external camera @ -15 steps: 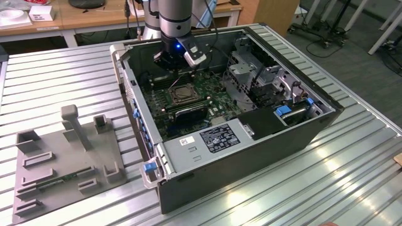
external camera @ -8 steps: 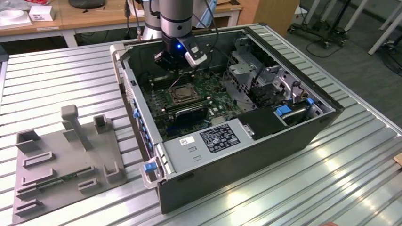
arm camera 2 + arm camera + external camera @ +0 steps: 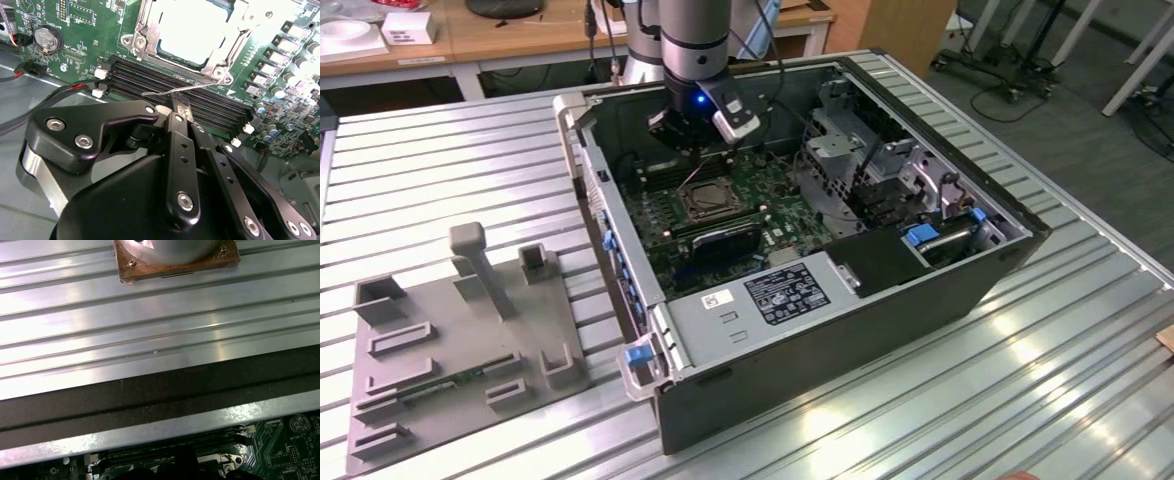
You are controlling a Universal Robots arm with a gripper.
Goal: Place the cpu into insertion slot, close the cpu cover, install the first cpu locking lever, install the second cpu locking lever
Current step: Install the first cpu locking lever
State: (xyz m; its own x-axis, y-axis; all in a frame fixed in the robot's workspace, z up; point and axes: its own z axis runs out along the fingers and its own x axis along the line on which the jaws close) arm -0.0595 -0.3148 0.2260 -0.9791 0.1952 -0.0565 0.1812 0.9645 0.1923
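**Cpu covered, work now at a locking lever**

At the exterior view's left, a grey fixture tray (image 3: 454,340) lies on the ribbed metal table (image 3: 440,170), well apart from the work. Toward the middle stands the open computer case (image 3: 854,330). The arm reaches down into it and holds the gripper (image 3: 698,135) just beside the insertion slot (image 3: 707,197).

In the second wrist view the cpu (image 3: 187,30) sits in that slot. Its pale face shows through the cut-out of the cpu cover (image 3: 147,35), which lies flat over it. So steps 1 and 2 look done.

The step in hand appears to be a lever. A thin silvery locking lever (image 3: 190,88) juts out from the socket corner across the long black memory slots (image 3: 150,80). It looks unlatched. The tip of the claw is right at this rod and seems to touch it. The claw is fully shut, with nothing in it. I cannot tell whether this is lever 1 or 2.

Seating the rod would call for a steady press down and a small sideways tuck under its hook. The tip must not slip off the thin wire onto the memory slots.

At the exterior view's right, metal drive cages (image 3: 907,170) fill the case.
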